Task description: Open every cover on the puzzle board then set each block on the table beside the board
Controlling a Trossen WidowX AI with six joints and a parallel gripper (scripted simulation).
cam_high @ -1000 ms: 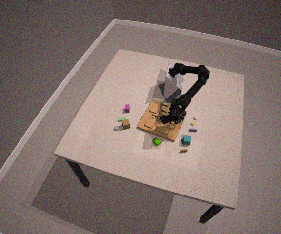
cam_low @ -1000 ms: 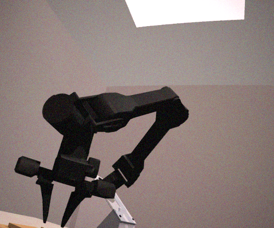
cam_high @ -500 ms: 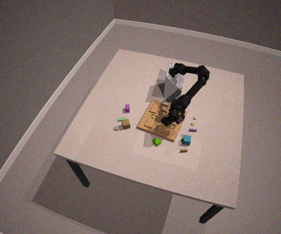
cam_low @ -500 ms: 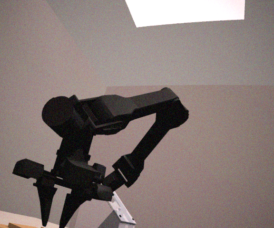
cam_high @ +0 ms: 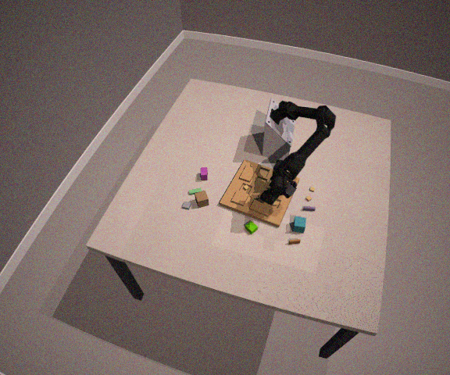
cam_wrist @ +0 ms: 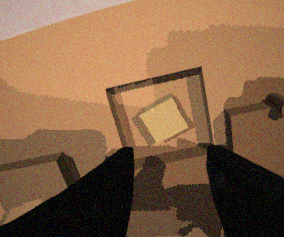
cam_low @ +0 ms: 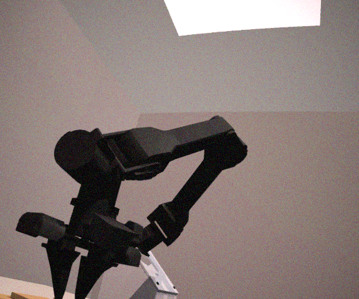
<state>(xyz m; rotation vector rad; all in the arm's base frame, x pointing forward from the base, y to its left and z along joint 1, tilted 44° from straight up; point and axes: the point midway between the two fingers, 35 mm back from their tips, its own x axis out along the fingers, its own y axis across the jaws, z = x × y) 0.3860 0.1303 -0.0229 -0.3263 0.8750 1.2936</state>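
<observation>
The wooden puzzle board (cam_high: 276, 222) (cam_wrist: 83, 81) lies on the table below the arm. My gripper (cam_high: 268, 200) (cam_low: 67, 295) (cam_wrist: 170, 156) is partly open with nothing between its fingers, above the board. In the wrist view a small yellow block (cam_wrist: 164, 118) sits turned inside a square well, just beyond the fingertips. A brown panel (cam_wrist: 265, 138) with a dark knob is right of that well. Another yellow piece (cam_high: 245, 187) shows on the board's left half; whether it sits in a well is unclear. The arm hides part of the board.
Two small yellow pieces (cam_high: 312, 188) (cam_high: 308, 198), a purple cylinder (cam_high: 308, 208), a teal cube (cam_high: 298, 224) and an orange cylinder (cam_high: 294, 241) lie right of the board. A bright green block (cam_high: 251, 226) is in front. Left are magenta (cam_high: 204, 173), green (cam_high: 194, 191), brown (cam_high: 201, 198) and grey (cam_high: 186, 205) pieces.
</observation>
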